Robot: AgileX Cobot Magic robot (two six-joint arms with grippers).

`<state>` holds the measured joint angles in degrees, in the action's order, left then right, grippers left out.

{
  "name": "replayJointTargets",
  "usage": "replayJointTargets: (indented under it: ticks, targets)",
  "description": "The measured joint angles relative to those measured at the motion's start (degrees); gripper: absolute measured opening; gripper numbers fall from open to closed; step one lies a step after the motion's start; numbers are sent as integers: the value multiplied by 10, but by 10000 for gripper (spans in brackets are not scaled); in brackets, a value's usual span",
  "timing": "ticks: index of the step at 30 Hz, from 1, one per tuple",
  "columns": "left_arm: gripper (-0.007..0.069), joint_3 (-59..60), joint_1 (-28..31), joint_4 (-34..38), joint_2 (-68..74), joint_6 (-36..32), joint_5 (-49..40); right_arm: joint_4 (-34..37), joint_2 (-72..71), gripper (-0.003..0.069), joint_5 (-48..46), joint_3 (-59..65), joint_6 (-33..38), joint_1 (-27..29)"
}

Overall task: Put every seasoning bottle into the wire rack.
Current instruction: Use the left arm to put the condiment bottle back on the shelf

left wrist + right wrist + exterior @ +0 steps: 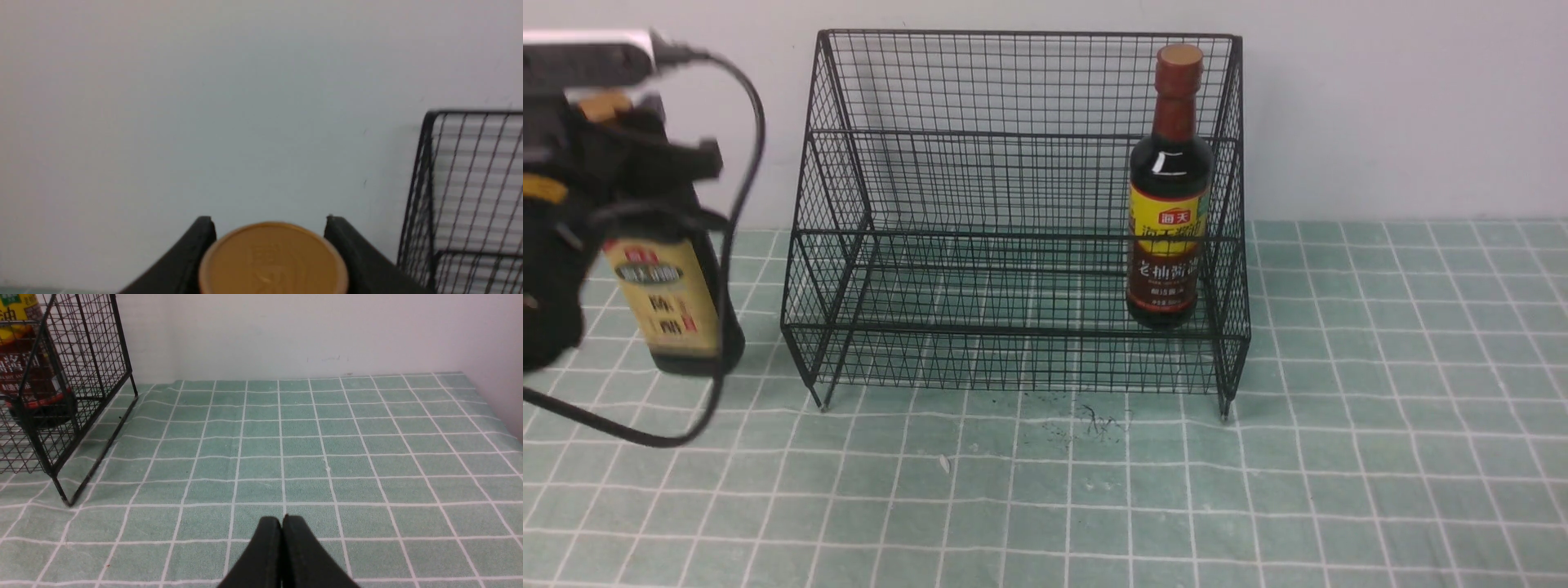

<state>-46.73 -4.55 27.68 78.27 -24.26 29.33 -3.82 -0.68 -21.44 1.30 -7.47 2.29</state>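
The broad seasoning bottle point(678, 310) with tan label is held off the table left of the wire rack point(1013, 188), slightly tilted. My left gripper point(629, 163) is shut on its upper part; in the left wrist view the fingers flank the gold cap point(271, 261), with the gripper point(269, 222) at cap level. The slim seasoning bottle point(1168, 204) with reddish-brown cap stands upright inside the rack at its right end; it also shows in the right wrist view point(28, 375). My right gripper point(282, 518) is shut and empty above the cloth, right of the rack point(81, 375); it is out of the front view.
A green checked cloth point(1258, 490) covers the table up to a white wall. A black cable point(743, 163) loops from my left arm beside the rack's left side point(470, 196). Small dark specks point(1094, 420) lie in front of the rack.
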Motion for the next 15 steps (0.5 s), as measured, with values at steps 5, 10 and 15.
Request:
replayJointTargets:
  ticks: [5, 10, 15]
  targets:
    - [304, -49, 0, 2, -82, -7, -55, 0, 0, -13, 0, 0, 0, 0]
    - [304, -74, -5, 2, -127, 30, -108, 0, 0, -13, 0, 0, 0, 0]
    - [304, -78, -52, 2, -117, 49, -111, 0, 0, -13, 0, 0, 0, 0]
